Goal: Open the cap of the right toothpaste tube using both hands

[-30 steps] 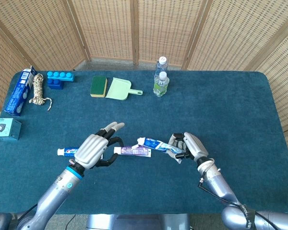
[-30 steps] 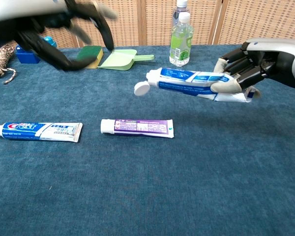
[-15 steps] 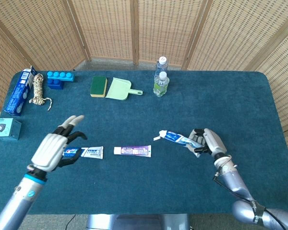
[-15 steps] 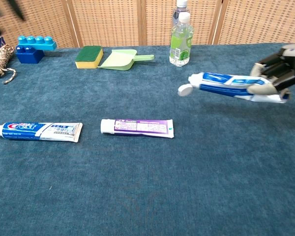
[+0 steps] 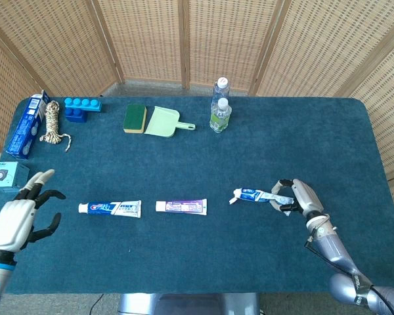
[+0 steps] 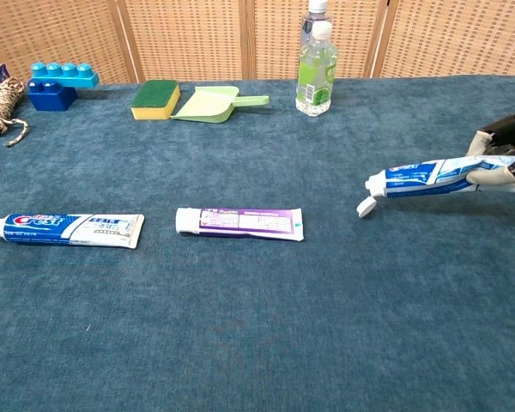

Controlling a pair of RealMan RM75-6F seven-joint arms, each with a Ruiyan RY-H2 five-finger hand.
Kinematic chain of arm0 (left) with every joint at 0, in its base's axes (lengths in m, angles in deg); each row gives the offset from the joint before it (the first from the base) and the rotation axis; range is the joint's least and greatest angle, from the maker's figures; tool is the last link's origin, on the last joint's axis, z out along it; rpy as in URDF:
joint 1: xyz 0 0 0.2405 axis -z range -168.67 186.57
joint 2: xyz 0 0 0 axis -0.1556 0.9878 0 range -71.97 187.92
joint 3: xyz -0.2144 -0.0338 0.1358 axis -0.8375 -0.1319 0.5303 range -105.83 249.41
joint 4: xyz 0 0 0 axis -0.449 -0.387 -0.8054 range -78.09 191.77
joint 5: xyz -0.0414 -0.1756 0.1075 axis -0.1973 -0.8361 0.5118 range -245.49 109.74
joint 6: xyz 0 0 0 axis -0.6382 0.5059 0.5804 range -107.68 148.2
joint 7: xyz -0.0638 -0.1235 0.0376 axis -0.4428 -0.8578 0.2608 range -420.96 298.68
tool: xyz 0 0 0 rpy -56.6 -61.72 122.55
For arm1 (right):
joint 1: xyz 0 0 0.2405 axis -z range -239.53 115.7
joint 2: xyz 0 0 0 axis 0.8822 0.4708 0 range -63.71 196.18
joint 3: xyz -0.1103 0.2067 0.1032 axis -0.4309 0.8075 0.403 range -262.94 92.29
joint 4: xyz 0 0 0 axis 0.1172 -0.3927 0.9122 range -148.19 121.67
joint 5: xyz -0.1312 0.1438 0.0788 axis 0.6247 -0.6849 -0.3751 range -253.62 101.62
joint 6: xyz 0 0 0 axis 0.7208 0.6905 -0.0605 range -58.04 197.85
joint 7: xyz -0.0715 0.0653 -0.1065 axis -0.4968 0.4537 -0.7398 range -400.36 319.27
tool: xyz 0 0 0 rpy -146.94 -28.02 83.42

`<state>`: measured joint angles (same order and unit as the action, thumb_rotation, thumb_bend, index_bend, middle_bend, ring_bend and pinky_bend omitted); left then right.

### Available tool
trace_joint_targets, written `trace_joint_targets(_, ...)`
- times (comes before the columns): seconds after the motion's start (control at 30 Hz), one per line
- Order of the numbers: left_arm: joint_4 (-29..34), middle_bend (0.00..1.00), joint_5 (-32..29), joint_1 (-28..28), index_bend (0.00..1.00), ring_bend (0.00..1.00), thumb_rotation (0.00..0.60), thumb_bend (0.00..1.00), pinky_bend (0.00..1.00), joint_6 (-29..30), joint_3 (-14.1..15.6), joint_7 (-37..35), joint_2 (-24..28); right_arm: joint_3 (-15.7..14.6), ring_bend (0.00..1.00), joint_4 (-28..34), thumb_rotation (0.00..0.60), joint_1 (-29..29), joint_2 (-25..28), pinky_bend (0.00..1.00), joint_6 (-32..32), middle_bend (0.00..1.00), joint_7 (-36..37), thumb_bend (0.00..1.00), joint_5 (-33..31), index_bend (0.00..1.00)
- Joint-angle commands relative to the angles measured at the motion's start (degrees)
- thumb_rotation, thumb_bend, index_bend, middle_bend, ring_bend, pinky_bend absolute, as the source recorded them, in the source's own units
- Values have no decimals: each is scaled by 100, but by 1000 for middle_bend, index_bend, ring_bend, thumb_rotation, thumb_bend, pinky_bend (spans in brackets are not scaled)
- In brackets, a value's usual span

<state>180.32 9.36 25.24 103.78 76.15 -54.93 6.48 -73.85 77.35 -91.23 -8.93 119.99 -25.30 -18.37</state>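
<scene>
My right hand (image 5: 301, 197) (image 6: 506, 150) grips the tail of the right toothpaste tube (image 5: 255, 195) (image 6: 422, 176), a white and blue one low over the cloth at the right. Its flip cap (image 6: 366, 206) hangs open from the nozzle end, pointing left. My left hand (image 5: 16, 221) hovers at the table's left front edge, fingers spread, holding nothing; the chest view does not show it. Two other tubes lie flat: a blue-and-white one (image 5: 109, 208) (image 6: 64, 228) at left and a purple one (image 5: 181, 206) (image 6: 239, 222) in the middle.
Along the back stand two bottles (image 5: 220, 108) (image 6: 316, 69), a green dustpan (image 5: 164, 122), a sponge (image 5: 135, 117), a blue block (image 5: 81, 107), a coiled rope (image 5: 52, 123) and a blue box (image 5: 26, 126). A teal box (image 5: 9, 176) sits at the left edge.
My right hand has carried the tube rightward and down toward the cloth, cap hanging open. My left hand has drawn back from the tubes to the left front edge and left the chest view.
</scene>
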Motion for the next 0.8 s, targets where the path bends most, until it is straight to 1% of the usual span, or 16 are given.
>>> trace_joint_targets(0.03, -93, 73, 21, -114, 337, 0, 600, 418, 128, 62, -25, -44, 22, 29, 121, -38, 564, 75, -5, 100, 81, 261, 128, 387, 133, 338)
trace_joint_targets(0.13, -149, 72, 42, -210, 326, 0, 600, 419, 118, 100, -55, -60, 21, 46, 74, -76, 513, 111, 30, 90, 126, 213, 178, 360, 247, 259)
trace_joint_targets(0.23, -189, 71, 66, -283, 302, 0, 600, 419, 106, 123, -83, -53, 11, 69, 28, -83, 473, 139, 49, 85, 146, 183, 250, 307, 313, 222)
trace_joint_targets(0.37, -243, 70, 130, -411, 271, 0, 600, 418, 92, 227, -123, -8, -9, 94, 0, -79, 455, 234, 62, 85, 344, 154, 312, 236, 466, 195)
trace_joint_targets(0.47, -393, 71, 256, -569, 252, 0, 600, 411, 69, 417, -119, 134, -89, 89, 0, 20, 454, 409, 88, 85, 790, 151, 293, 206, 739, 192)
trace_joint_targets(0.53, -524, 73, 324, -679, 249, 0, 600, 406, 48, 524, -106, 218, -173, 48, 0, 83, 454, 535, 68, 85, 1218, 151, 100, 191, 1004, 193)
trace_joint_targets(0.63, -718, 75, 404, -822, 245, 0, 600, 405, 31, 639, -75, 306, -282, -70, 0, 194, 465, 686, 59, 88, 1716, 152, -394, 173, 1302, 196)
trace_joint_targets(0.7, -900, 76, 435, -962, 242, 0, 600, 405, 26, 757, -55, 371, -388, -227, 0, 266, 471, 826, 54, 88, 2175, 153, -1048, 165, 1599, 199)
trace_joint_targets(0.8, -1094, 77, 466, -1106, 237, 0, 600, 405, 22, 877, -45, 408, -500, -379, 0, 386, 486, 985, 55, 88, 2596, 153, -1715, 164, 1850, 207)
